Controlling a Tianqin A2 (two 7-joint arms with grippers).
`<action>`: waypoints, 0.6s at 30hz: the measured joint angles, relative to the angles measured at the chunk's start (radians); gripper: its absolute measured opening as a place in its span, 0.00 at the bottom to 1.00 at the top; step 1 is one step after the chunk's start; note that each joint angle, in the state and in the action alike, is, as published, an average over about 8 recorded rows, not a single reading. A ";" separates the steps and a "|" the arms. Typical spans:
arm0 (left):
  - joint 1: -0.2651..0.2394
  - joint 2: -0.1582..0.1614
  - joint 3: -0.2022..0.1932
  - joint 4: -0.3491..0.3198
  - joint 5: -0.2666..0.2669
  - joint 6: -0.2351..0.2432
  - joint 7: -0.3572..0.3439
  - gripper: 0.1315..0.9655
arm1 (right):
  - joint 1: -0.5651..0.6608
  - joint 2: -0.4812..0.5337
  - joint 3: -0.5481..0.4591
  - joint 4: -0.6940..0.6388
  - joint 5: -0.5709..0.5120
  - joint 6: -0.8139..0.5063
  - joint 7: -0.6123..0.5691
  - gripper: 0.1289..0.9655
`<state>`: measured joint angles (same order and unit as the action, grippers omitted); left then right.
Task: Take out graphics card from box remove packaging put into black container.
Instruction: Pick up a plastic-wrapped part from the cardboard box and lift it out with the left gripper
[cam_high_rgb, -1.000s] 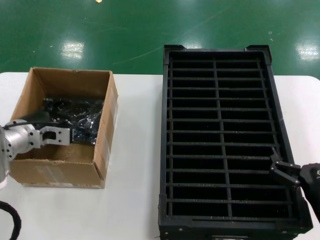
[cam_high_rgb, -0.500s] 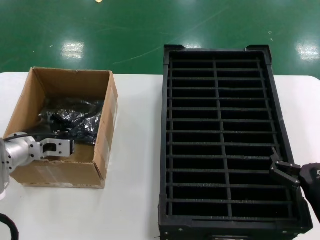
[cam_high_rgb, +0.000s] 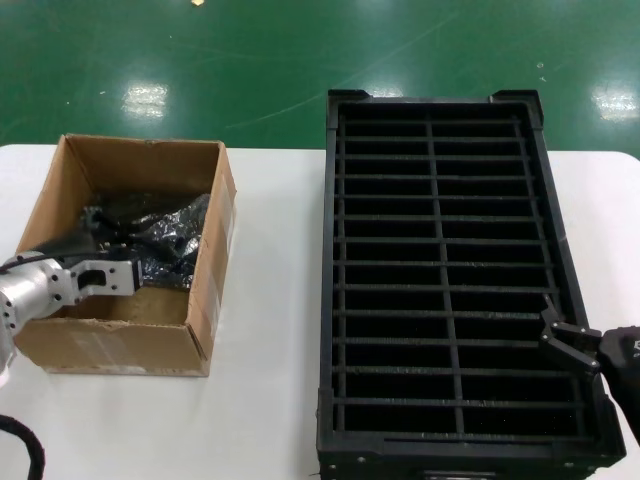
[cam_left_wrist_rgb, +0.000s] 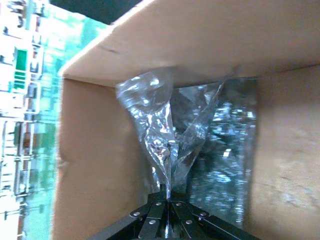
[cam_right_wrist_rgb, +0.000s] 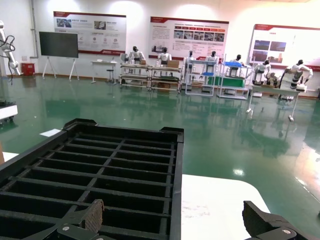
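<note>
The brown cardboard box (cam_high_rgb: 216, 262) stands open at the table's left, with shiny dark plastic-wrapped bundles (cam_high_rgb: 170, 238) inside. My left gripper (cam_high_rgb: 138, 268) reaches into it from its left side. In the left wrist view the left gripper (cam_left_wrist_rgb: 170, 202) is shut on a pinched fold of translucent wrinkly packaging (cam_left_wrist_rgb: 167, 132), which stretches away from the jaws. The graphics card is hidden. The black container (cam_high_rgb: 327, 300), ribbed into two columns of slots, fills the table's right. My right gripper (cam_high_rgb: 562, 345) hangs open over its near right corner, and in its own view the right gripper (cam_right_wrist_rgb: 175, 216) holds nothing.
The box's cardboard walls (cam_left_wrist_rgb: 100, 165) close in on both sides of the left gripper. Bare white table (cam_high_rgb: 270, 300) lies between box and container. Green floor (cam_high_rgb: 250, 60) lies beyond the table's far edge.
My left gripper dropped toward the box's near wall, then came back up a little. The plastic in the box shifted and bunched with it. The right arm stayed still.
</note>
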<state>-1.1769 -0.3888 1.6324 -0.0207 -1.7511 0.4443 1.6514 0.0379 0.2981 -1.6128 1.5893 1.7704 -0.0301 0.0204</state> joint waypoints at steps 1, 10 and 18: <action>-0.002 -0.003 -0.008 -0.001 -0.008 0.006 0.010 0.01 | 0.000 0.000 0.000 0.000 0.000 0.000 0.000 1.00; 0.037 -0.047 -0.093 -0.118 -0.088 0.091 0.005 0.01 | 0.000 0.000 0.000 0.000 0.000 0.000 0.000 1.00; 0.189 -0.094 -0.085 -0.449 -0.085 0.084 -0.275 0.01 | 0.000 0.000 0.000 0.000 0.000 0.000 0.000 1.00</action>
<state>-0.9876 -0.4823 1.5472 -0.4694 -1.8356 0.5282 1.3767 0.0379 0.2981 -1.6128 1.5893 1.7704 -0.0301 0.0204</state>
